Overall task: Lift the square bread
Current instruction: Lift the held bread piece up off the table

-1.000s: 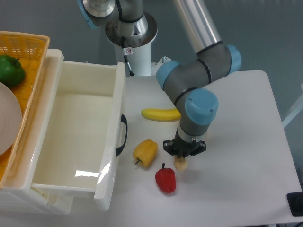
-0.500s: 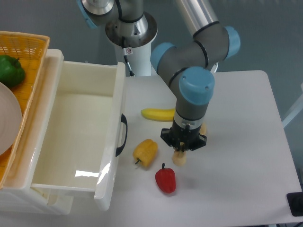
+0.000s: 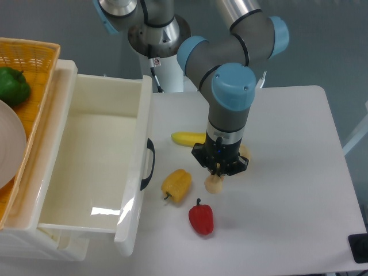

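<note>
The pincer [image 3: 215, 176] gripped the square bread [image 3: 214, 184] mid-worktop [image 3: 287, 172], between the yellow pepper [image 3: 177, 184] and red pepper [image 3: 201, 218].

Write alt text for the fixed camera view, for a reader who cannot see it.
A robot arm's gripper holds a small pale-tan square bread over a white table, between a yellow pepper, a red pepper and a banana. An open white drawer stands to the left.
</note>
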`<state>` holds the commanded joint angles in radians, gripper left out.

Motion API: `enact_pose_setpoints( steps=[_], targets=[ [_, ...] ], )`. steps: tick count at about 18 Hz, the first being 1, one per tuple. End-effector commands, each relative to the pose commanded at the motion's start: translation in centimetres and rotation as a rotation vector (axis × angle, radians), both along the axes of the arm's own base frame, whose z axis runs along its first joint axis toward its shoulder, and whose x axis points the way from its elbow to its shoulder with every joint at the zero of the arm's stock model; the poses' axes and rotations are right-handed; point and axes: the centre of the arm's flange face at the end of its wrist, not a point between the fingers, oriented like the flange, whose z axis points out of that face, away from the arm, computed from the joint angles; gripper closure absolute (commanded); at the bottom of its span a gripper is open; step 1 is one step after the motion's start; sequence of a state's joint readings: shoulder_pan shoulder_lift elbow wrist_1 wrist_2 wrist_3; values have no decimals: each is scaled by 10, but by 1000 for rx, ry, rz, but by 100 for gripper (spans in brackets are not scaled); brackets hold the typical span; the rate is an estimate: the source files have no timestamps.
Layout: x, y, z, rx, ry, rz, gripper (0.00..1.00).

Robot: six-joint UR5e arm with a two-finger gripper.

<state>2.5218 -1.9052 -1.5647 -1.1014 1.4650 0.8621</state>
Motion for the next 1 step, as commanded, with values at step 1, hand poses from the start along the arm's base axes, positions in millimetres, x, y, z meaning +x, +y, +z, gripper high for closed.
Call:
enact_pose_setpoints(
  steps=[1],
  targets=[
    [0, 0, 0, 0, 0, 2, 86]
  ],
)
